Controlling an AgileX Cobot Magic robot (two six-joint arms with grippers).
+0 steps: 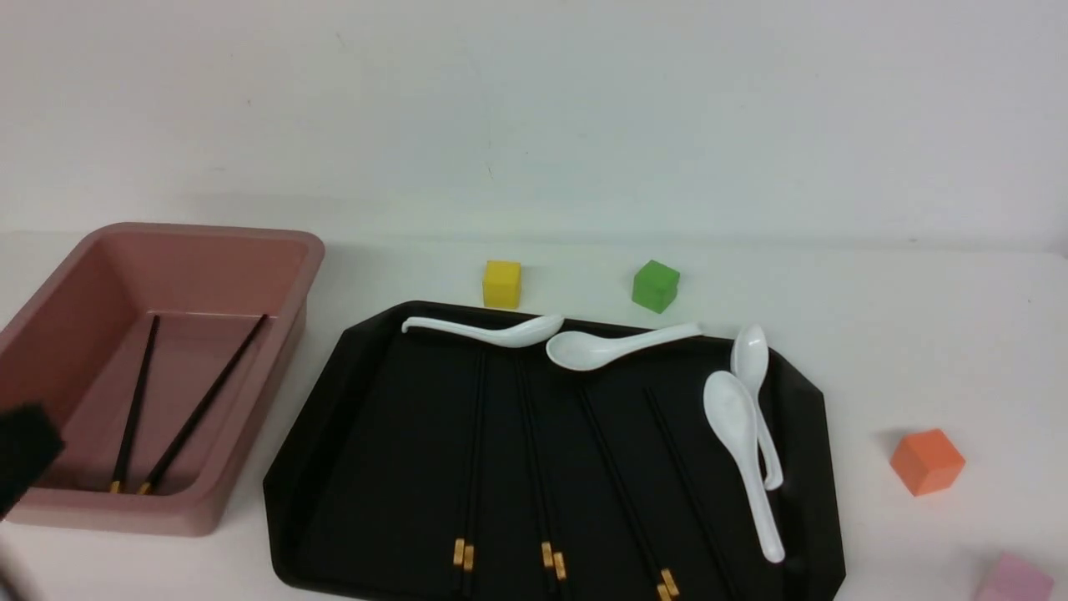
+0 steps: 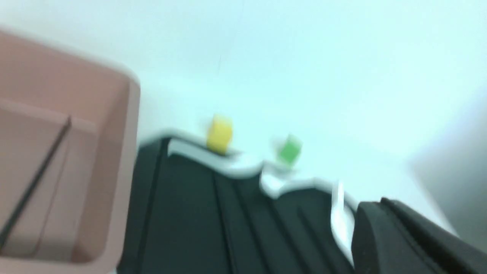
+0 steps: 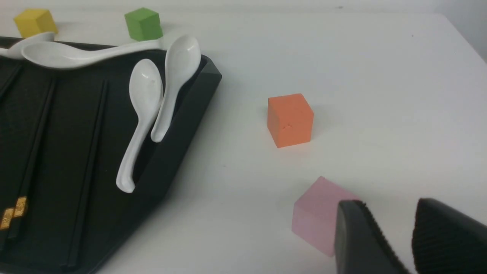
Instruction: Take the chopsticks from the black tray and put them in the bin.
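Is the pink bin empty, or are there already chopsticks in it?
Not empty: the pink bin already has two black chopsticks lying on its floor, seen in the front view.

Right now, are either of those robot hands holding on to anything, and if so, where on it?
No, nothing is held: the left gripper is shut on nothing, and the right gripper's fingers stand apart with nothing between them.
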